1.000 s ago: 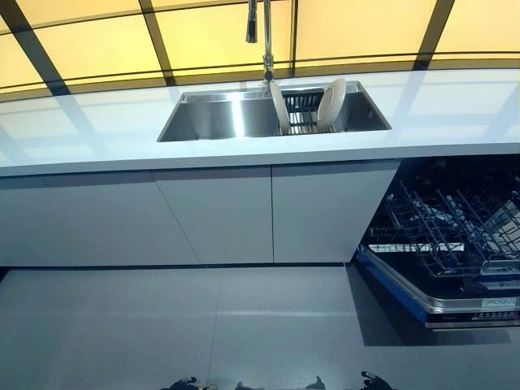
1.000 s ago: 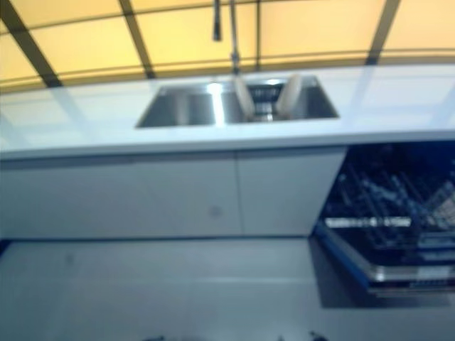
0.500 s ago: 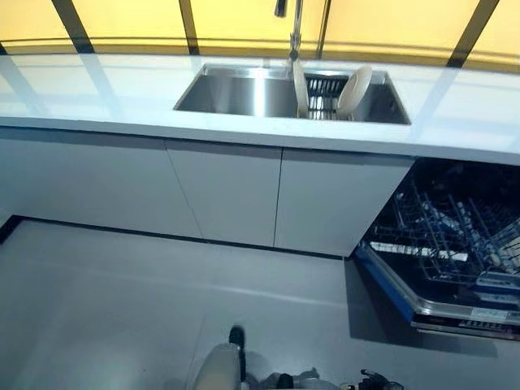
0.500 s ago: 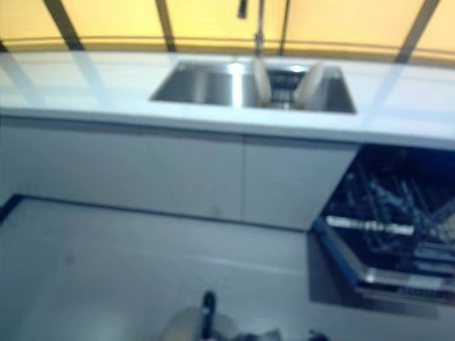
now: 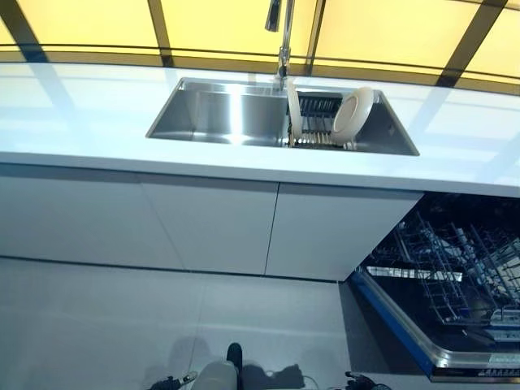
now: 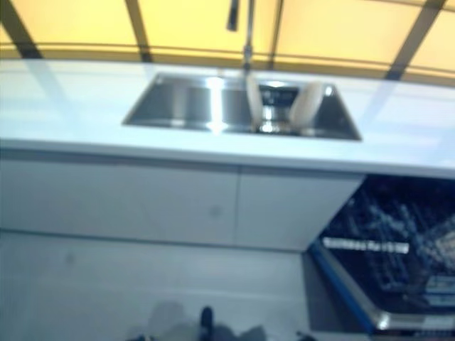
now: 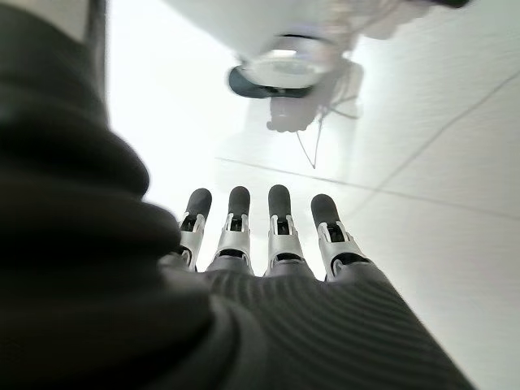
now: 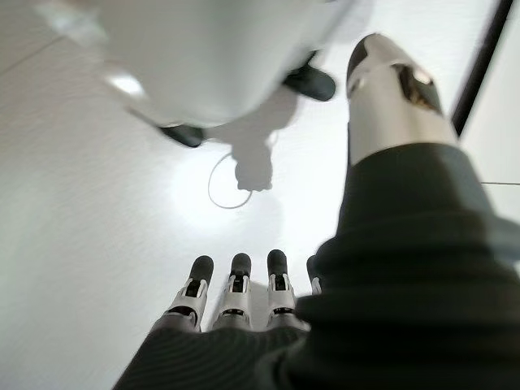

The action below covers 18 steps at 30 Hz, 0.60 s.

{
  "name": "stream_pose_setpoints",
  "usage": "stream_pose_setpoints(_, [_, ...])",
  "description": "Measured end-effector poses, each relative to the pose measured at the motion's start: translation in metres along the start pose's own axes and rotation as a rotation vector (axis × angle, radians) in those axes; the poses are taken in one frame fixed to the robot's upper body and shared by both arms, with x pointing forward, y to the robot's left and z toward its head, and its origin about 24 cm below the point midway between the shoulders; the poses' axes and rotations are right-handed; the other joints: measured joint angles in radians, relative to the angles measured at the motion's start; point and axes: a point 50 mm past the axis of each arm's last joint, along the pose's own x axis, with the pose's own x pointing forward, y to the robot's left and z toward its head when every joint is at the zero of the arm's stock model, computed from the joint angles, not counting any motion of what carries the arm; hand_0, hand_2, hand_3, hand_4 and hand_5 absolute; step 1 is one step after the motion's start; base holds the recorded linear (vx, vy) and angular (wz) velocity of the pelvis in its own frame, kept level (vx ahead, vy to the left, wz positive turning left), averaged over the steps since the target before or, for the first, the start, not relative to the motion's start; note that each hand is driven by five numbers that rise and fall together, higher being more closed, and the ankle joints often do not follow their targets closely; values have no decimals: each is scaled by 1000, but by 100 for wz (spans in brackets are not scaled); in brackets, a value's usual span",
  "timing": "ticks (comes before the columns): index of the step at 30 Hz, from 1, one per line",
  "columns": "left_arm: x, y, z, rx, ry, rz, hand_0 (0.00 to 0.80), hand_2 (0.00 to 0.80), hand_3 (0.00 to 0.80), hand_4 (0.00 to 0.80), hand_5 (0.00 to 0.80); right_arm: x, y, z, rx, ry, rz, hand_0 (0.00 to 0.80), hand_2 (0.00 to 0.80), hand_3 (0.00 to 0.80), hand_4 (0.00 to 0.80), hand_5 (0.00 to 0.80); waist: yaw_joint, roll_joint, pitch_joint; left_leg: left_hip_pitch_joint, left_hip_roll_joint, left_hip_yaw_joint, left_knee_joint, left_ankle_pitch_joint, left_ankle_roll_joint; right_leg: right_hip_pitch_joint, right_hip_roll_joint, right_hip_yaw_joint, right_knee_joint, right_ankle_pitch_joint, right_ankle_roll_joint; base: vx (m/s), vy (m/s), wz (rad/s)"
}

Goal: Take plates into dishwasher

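Two white plates stand on edge in a dark rack [image 5: 315,122] in the right half of the steel sink [image 5: 213,114]: a thin upright plate [image 5: 292,107] and a tilted plate [image 5: 353,114] to its right. Below the counter at the right the dishwasher is open, its wire rack [image 5: 455,272] pulled out over the lowered door [image 5: 400,329]. My left hand [image 7: 276,236] hangs low over the floor with straight fingers and nothing in it. My right hand [image 8: 236,302] hangs the same way, also holding nothing. Both are far from the plates.
A tall faucet [image 5: 282,36] rises behind the sink. The white counter [image 5: 77,122] runs across the view over white cabinet fronts [image 5: 203,223]. Grey floor [image 5: 89,325] lies between me and the cabinets. Yellow window panes [image 5: 219,24] back the counter.
The whole picture has shifted, so the camera has moved; the sink and the dishwasher now sit a little differently in view. The plates have not moved and both hands stay hanging.
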Motion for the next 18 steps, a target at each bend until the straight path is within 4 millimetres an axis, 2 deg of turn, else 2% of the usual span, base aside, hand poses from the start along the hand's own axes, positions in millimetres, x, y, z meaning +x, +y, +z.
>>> stream_pose_setpoints(3, [0, -2, 2, -1, 3, -3, 0, 0, 0, 0, 0, 0, -4, 0, 8, 7, -37, 0, 0, 0, 0, 0, -8, 22, -18, -4, -10, 19, 52, -77, 7, 1, -17, -21, 33, 2, 7, 261, 168, -23])
stream_pose_setpoints(4, [0, -5, -2, -1, 16, -9, 0, 0, 0, 0, 0, -1, -6, -5, 23, 24, -58, 0, 0, 0, 0, 0, -18, 37, -27, 8, -12, 7, 19, -71, 12, -44, -22, -21, 122, -2, 12, 250, 203, -8])
stream_pose_setpoints(5, [0, -6, -7, 0, 30, -13, 0, 0, 0, 0, 0, -1, -9, -10, 34, 37, -82, 0, 0, 0, 0, 0, -24, 55, -41, 29, -15, -8, -24, -56, 23, -106, -22, -18, 255, 4, 20, 260, 189, -5])
stream_pose_setpoints(6, [0, -6, -8, 13, 38, -13, 0, 0, 0, 0, 0, -2, -12, -13, 52, 42, -107, 0, 0, 0, 0, 0, -46, 59, -43, 53, -27, -21, -48, -44, 35, -196, -28, 8, 442, 18, 24, 244, 153, 27])
stream_pose_setpoints(7, [-1, -3, -11, 47, 47, -9, 0, 0, 0, 0, 0, -3, -15, -12, 100, 25, -133, 0, 0, 0, 0, 0, -79, 62, -44, 69, -39, -52, -65, -36, 39, -310, -36, 34, 658, 91, 18, 264, 70, 57])
stream_pose_setpoints(8, [-1, 1, -12, 83, 56, 2, 0, 0, 0, 0, 0, -3, -16, -11, 113, 8, -148, 0, 0, 0, 0, 0, -108, 64, -44, 89, -46, -77, -86, -31, 50, -389, -62, 37, 775, 101, 22, 265, -71, 56])
stream_pose_setpoints(9, [-1, 3, -11, 100, 53, 9, 0, 0, 0, 0, 0, -4, -19, -11, 128, 2, -160, 0, 0, 0, 0, 0, -110, 67, -42, 117, -46, -75, -119, -28, 55, -457, -93, 17, 772, 76, 29, 334, -237, 27])
stream_pose_setpoints(10, [-1, 4, -10, 101, 47, 11, 0, 0, 0, 0, 0, -4, -22, -9, 140, -10, -168, 0, 0, 0, 0, 0, -110, 75, -41, 124, -37, -66, -134, -27, 55, -488, -107, -6, 655, 54, 37, 405, -350, -2])
stream_pose_setpoints(11, [-1, 7, -8, 100, 39, 15, 0, 0, 0, 0, 0, -4, -24, -8, 138, -21, -171, 0, 0, 0, 0, 0, -112, 77, -41, 128, -31, -66, -134, -30, 48, -510, -109, -17, 470, 58, 42, 426, -358, 7])
stream_pose_setpoints(12, [-1, 8, -7, 97, 38, 18, 0, 0, 0, 0, 0, -4, -25, -7, 137, -29, -170, 0, 0, 0, 0, 0, -125, 73, -42, 128, -28, -74, -134, -33, 45, -512, -111, -21, 283, 83, 61, 372, -279, 31])
stream_pose_setpoints(14, [-1, 11, -6, 78, 42, 21, 0, 0, 0, 0, 0, -5, -27, -4, 133, -52, -155, 0, 0, 0, 0, 0, -137, 57, -36, 149, -40, -78, -142, -39, 37, -524, -127, -30, 30, 192, 126, 268, -226, 31])
stream_pose_setpoints(15, [-1, 12, -7, 74, 48, 17, 0, 0, 0, 0, 0, -4, -27, -1, 131, -62, -141, 0, 0, 0, 0, 0, -135, 45, -26, 161, -43, -84, -136, -50, 31, -526, -126, -28, 17, 227, 115, 254, -240, 29])
stream_pose_setpoints(16, [-1, 11, -10, 74, 58, 13, 0, 0, 0, 0, 0, -4, -27, 0, 126, -65, -129, 0, 0, 0, 0, 0, -135, 49, -22, 172, -40, -94, -119, -68, 23, -524, -125, -34, 69, 240, 91, 247, -239, 40])
stream_pose_setpoints(17, [-2, 11, -12, 73, 60, 11, 0, 0, 0, 0, 0, -4, -27, 2, 105, -72, -114, 0, 0, 0, 0, 0, -131, 42, -28, 187, -35, -97, -108, -87, 11, -500, -114, -41, 100, 242, 88, 232, -231, 45])
stream_pose_setpoints(18, [-2, 11, -14, 72, 64, 9, 0, 0, 0, 0, 0, -4, -27, 6, 82, -86, -101, 0, 0, 0, 0, 0, -131, 32, -33, 198, -29, -105, -97, -103, -5, -463, -100, -45, 85, 270, 61, 230, -234, 50])
